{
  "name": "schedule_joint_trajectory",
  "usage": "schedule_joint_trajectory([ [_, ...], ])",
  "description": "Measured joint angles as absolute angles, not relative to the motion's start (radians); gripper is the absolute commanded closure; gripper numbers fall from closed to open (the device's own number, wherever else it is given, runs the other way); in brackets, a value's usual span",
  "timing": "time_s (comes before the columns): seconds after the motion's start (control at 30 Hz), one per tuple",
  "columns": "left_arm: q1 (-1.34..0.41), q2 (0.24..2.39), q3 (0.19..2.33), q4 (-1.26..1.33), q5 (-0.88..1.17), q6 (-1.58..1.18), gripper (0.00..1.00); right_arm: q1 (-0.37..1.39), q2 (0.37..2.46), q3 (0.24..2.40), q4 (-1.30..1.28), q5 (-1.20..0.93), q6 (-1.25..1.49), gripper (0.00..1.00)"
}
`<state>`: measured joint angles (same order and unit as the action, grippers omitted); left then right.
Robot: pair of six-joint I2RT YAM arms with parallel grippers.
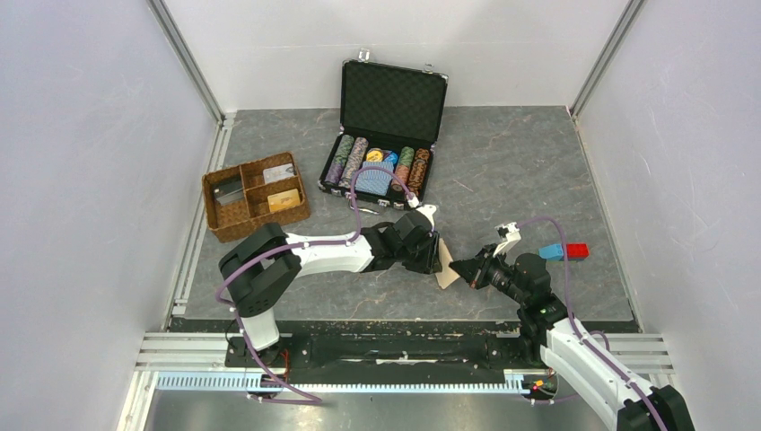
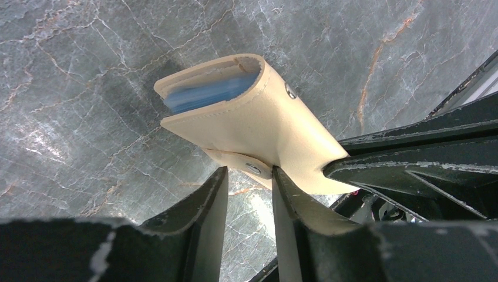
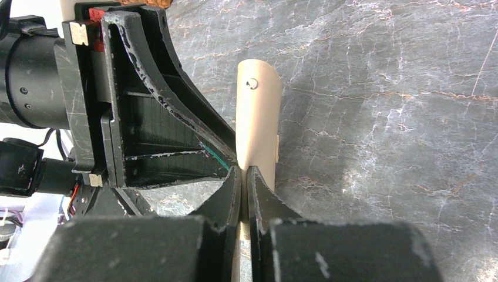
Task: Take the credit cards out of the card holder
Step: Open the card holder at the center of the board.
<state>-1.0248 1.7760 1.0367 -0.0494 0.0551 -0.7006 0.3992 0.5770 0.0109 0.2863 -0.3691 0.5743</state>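
Note:
The tan card holder point(image 1: 445, 277) is held off the table at mid front, folded. In the left wrist view it point(image 2: 258, 126) shows its open end with the pale blue inside point(image 2: 205, 94). No card shows sticking out of it. My right gripper point(image 3: 244, 170) is shut on its thin edge point(image 3: 258, 117); it also shows in the top view point(image 1: 461, 269). My left gripper point(image 2: 249, 173) is open, its tips either side of the strap tab point(image 2: 252, 168), one finger point(image 2: 282, 188) against the holder. Three flat cards point(image 1: 278, 171) point(image 1: 284, 199) point(image 1: 229, 190) lie in the wicker tray.
The brown wicker divided tray point(image 1: 215, 215) stands at the left. An open black case point(image 1: 395, 99) with poker chips and a blue deck point(image 1: 377, 182) stands at the back. Blue and red blocks point(image 1: 565, 251) lie to the right of the right gripper.

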Motion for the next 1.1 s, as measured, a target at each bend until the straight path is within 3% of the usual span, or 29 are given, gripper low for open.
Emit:
schedule_joint_trajectory([
  [0.37,-1.03,1.777,1.042,-0.048,0.058,-0.701,0.83,0.399,0.577,0.011,0.285,-0.369,0.575,1.0],
  [0.53,-1.03,1.778,1.042,-0.051,0.054,-0.701,0.98,0.399,0.577,0.011,0.282,-0.368,0.574,1.0],
  [1.1,-1.027,1.776,1.023,-0.055,0.019,-0.701,0.98,0.399,0.568,0.011,0.235,-0.318,0.576,1.0],
])
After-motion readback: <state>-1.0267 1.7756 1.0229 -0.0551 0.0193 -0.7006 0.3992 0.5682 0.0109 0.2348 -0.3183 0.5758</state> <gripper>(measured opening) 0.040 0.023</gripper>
